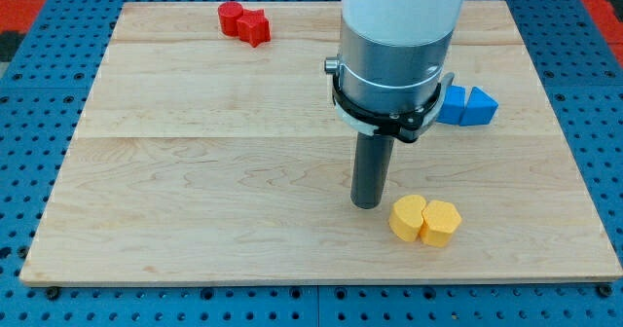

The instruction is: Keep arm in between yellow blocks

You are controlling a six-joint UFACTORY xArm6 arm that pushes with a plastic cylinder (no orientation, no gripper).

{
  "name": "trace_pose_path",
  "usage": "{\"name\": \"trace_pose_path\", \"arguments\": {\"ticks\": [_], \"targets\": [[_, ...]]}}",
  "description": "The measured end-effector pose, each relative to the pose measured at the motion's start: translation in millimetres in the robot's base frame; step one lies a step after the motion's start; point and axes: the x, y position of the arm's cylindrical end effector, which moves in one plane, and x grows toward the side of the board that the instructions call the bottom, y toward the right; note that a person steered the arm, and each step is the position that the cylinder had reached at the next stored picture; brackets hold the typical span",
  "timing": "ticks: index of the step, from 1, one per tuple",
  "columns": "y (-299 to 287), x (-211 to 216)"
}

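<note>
Two yellow blocks lie touching each other near the view's bottom, right of centre: a yellow heart-like block [408,217] on the left and a yellow hexagon block [440,222] on the right. My tip [367,203] rests on the board just left of the yellow heart block, a small gap away. It is beside the pair, not between the two blocks.
Two red blocks [243,22] touch each other at the view's top left. Two blue blocks [468,105] sit at the right, partly hidden behind the arm's grey and white body [394,64]. The wooden board [195,171] lies on a blue pegboard.
</note>
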Motion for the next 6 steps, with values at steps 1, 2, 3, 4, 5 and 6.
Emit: {"name": "trace_pose_path", "arguments": {"ticks": [1, 2, 3, 4, 5, 6], "targets": [[0.0, 0.0], [-0.2, 0.0], [-0.2, 0.0], [-1.0, 0.0], [8.7, 0.0], [-4.6, 12.2]]}}
